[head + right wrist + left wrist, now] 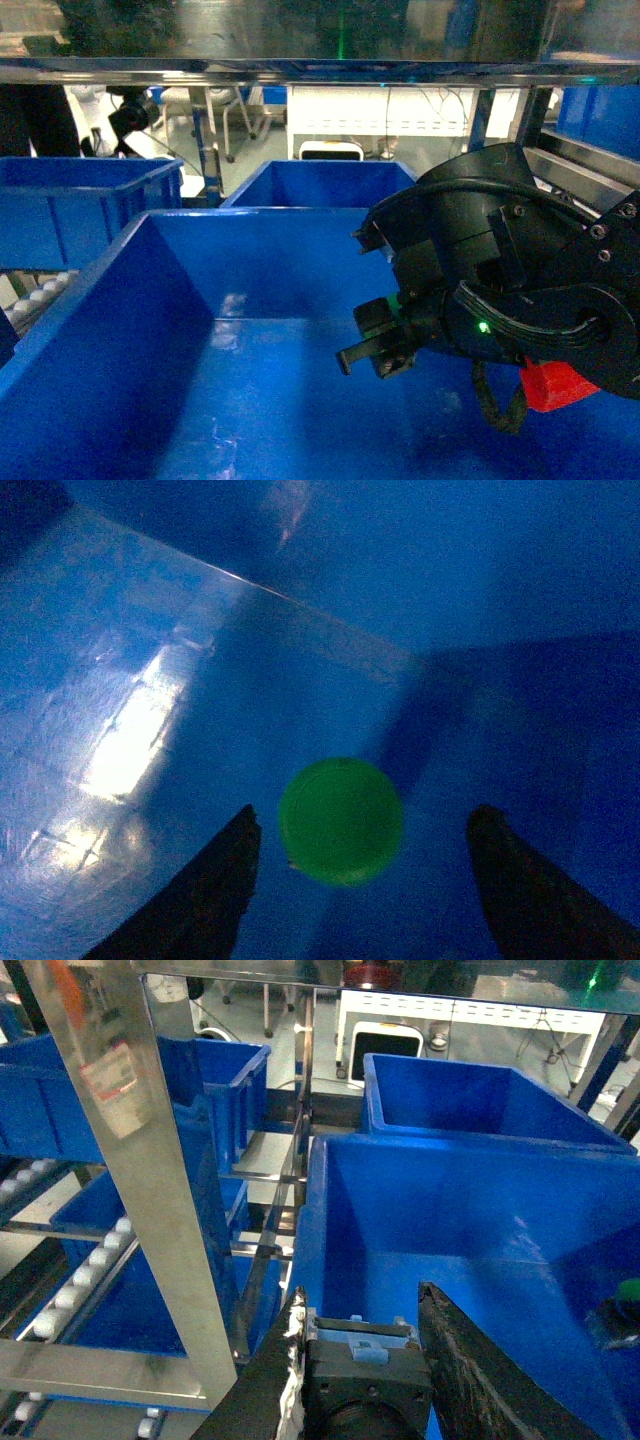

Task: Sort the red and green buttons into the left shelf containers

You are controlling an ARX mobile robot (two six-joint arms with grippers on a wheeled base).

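Right wrist view is the only one showing the green button (341, 821) clearly: round bright green cap, seen from above, body hidden under it. It is in the air above the floor of the tub (150, 730), between the two dark fingers (205, 895) of the right gripper (362, 890). Jaws spread wide, clear gaps both sides of the cap, nothing held. Cannot tell how high the fingers are above it.

Head view: right gripper (372, 358) and its black wrist housing are down inside the big front tub (120, 290), coming in from the right and pointing left and down. A green LED glows on the housing. The button itself is partly hidden by the arm here. A red piece (555, 385) shows just under the arm at lower right, partly covered; cannot tell what it is. Second tub (320, 185) sits behind the front one, third tub (70, 205) on the left.

Left wrist view: left gripper (365, 1325) hovers outside the front tub's near left corner, above the rim (330, 1150), fingers (480, 1370) closed on a black object. Metal shelf post (130, 1150) and roller rails (85, 1270) on the left. A small green spot sits at the far right edge inside the tub, too cut off to identify.
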